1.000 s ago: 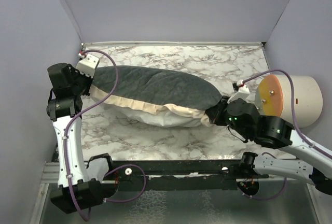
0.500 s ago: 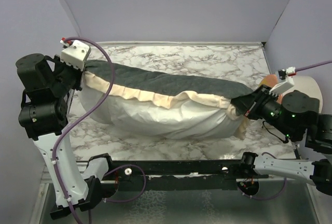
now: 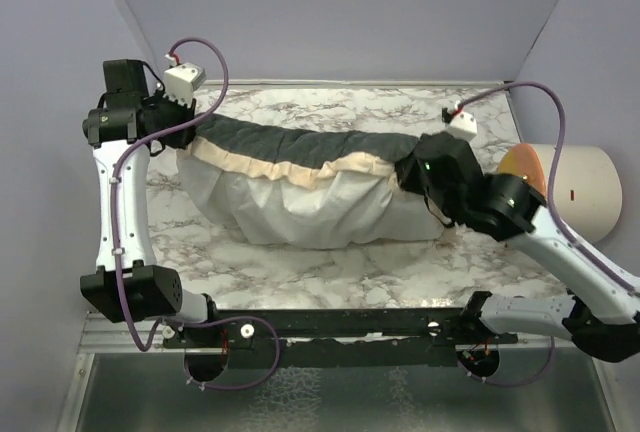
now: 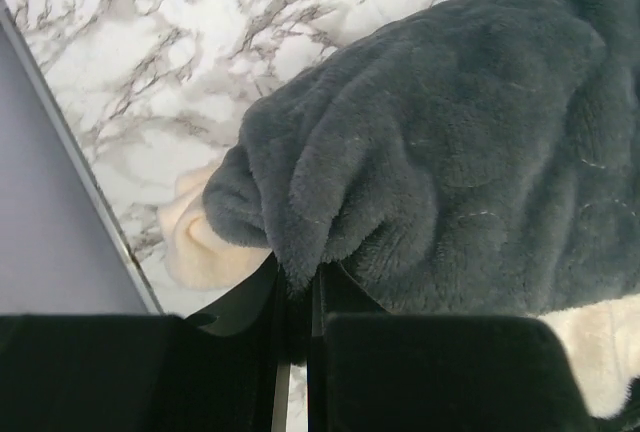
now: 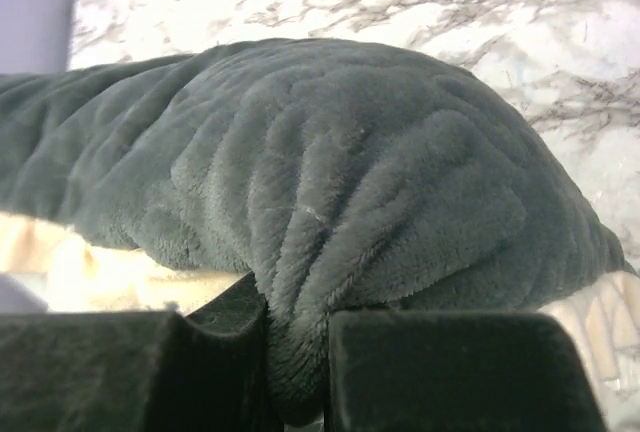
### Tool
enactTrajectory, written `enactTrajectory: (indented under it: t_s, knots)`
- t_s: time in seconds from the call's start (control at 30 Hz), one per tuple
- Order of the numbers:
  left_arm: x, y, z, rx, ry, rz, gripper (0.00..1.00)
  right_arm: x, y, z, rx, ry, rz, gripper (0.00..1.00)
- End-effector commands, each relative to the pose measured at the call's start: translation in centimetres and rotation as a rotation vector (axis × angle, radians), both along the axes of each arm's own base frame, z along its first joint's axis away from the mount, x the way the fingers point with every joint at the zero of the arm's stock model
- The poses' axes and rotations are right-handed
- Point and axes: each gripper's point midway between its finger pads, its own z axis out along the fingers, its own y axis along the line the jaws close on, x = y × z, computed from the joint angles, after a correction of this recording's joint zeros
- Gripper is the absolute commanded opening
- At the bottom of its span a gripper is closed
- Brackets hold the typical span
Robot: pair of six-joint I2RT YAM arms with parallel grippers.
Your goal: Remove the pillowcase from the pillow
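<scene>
1. Pillowcase is stretched lengthwise over the marble counter [image 3: 330, 264]. Its near side is white and billowing.
2. Pillowcase [image 3: 300, 142] is held by its two ends, grey fuzzy face up. The cream trim runs as a ruffled line along the case's length, roughly at its crest.
3. L pincer [image 3: 183, 134] is at the case's left end, clamped narrow on a grey fold; the wrist cam shows the pile pinched between the fingers, w/ a bit of cream trim beside it.
4. R pincer [image 3: 418, 170] is at the case's right end, likewise closed tight on a bunched grey fold, which the wrist cam confirms.
5. Progress, as a judgement: partly done. Can't tell if the far side is tucked under.
6. Left to do: get the case laid out on the counter, both grips kept.
7. Vs 0.5 s ago: both pincers have come inward, so the case is less stretched and the span is shorter. R pincer was on the right end and still is.
8. Vs 1 s ago: then only a thin white sliver showed on the near side; now a broad white band does.
</scene>
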Motion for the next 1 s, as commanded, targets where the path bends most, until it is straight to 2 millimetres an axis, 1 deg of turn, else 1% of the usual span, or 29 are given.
enactTrajectory:
  t_s: [0.0, 0.1, 0.17, 0.23, 0.3, 0.4, 0.47, 0.57, 0.7, 0.73, 0.8, 0.87, 0.93, 0.97]
  knots:
    - [0.5, -3.1, 4.5, -0.042, -0.125, -0.043, 0.00, 7.2, 1.5, 3.4, 0.161, -0.050, 0.049, 0.01]
    - [-0.2, -3.3, 6.8, -0.047, -0.184, -0.041, 0.00, 8.2, 2.1, 3.2, 0.164, -0.043, 0.082, 0.01]
    - [-0.7, -3.0, 7.6, -0.026, -0.213, -0.027, 0.00, 8.6, 2.2, 3.3, 0.153, -0.039, 0.088, 0.01]
    - [-1.4, -2.7, 7.9, 0.000, -0.227, -0.017, 0.00, 8.3, 2.3, 3.9, 0.164, -0.049, 0.104, 0.01]
    - [-2.6, -2.5, 8.5, 0.020, -0.252, -0.014, 0.00, 7.5, 2.2, 5.0, 0.185, -0.064, 0.125, 0.01]
    - [-5.0, -2.8, 10.1, 0.044, -0.302, -0.032, 0.00, 5.7, 1.6, 6.8, 0.216, -0.086, 0.158, 0.01]
    - [-6.6, -3.1, 11.1, 0.052, -0.324, -0.046, 0.00, 4.0, 0.9, 7.7, 0.238, -0.090, 0.180, 0.01]
    - [-8.9, -3.5, 12.4, 0.064, -0.338, -0.074, 0.00, 1.3, 0.1, 8.3, 0.279, -0.078, 0.224, 0.01]
    - [-11.9, -4.1, 13.2, 0.074, -0.301, -0.115, 0.00, -2.6, -1.4, 9.1, 0.337, -0.059, 0.265, 0.01]
    - [-12.3, -3.9, 13.5, 0.078, -0.308, -0.093, 0.00, -3.4, -1.8, 9.4, 0.350, -0.060, 0.273, 0.01]
    - [-13.1, -3.6, 13.3, 0.111, -0.320, -0.088, 0.00, -4.8, -2.7, 10.0, 0.369, -0.062, 0.274, 0.01]
    - [-13.2, -3.2, 12.5, 0.137, -0.303, -0.089, 0.00, -5.2, -3.3, 10.7, 0.384, -0.078, 0.259, 0.01]
    - [-12.2, -2.9, 10.8, 0.139, -0.244, -0.094, 0.00, -4.2, -3.4, 10.6, 0.369, -0.089, 0.225, 0.01]
    - [-11.1, -3.0, 9.3, 0.112, -0.183, -0.091, 0.01, -3.1, -3.1, 10.0, 0.349, -0.084, 0.204, 0.01]
